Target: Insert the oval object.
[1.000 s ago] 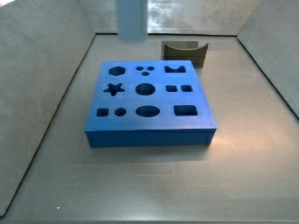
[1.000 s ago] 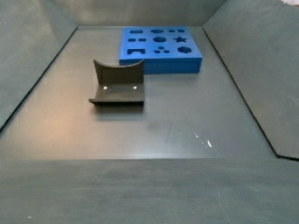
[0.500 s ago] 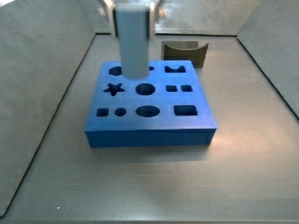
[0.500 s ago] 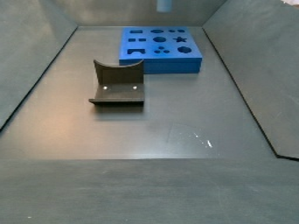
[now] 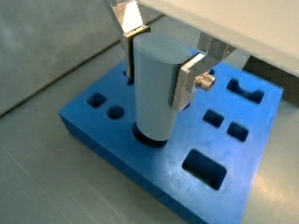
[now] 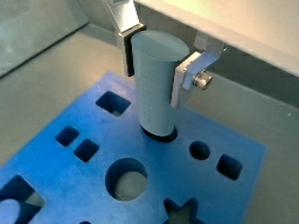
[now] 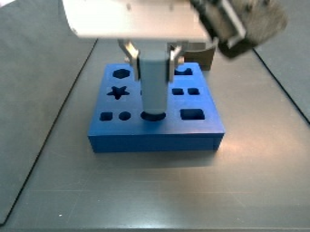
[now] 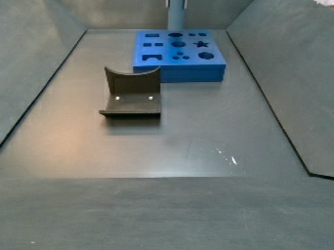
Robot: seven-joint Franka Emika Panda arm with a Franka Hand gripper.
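Observation:
The oval object (image 5: pixel 155 92) is a tall grey-blue peg with an oval top. My gripper (image 5: pixel 160 54) is shut on it near its top, with a silver finger (image 5: pixel 191 77) on each side. The peg stands upright with its lower end just above the oval hole of the blue block (image 5: pixel 131 149). It shows the same way in both wrist views, peg (image 6: pixel 156 83) and block (image 6: pixel 82 175). In a side view the peg (image 7: pixel 154 83) is just above the front middle hole of the block (image 7: pixel 158 131). In a side view the peg (image 8: pixel 177 18) rises over the far block (image 8: pixel 183 57).
The block has several other shaped holes, among them a star (image 7: pixel 118 91), a round hole (image 6: pixel 126 182) and a rectangle (image 5: pixel 207 167). The dark fixture (image 8: pixel 131 95) stands on the grey floor apart from the block. Grey walls enclose the floor.
The gripper with the peg has come down and forward over the block, from above its back row to the front oval hole. The peg's lower end is now just above that hole.

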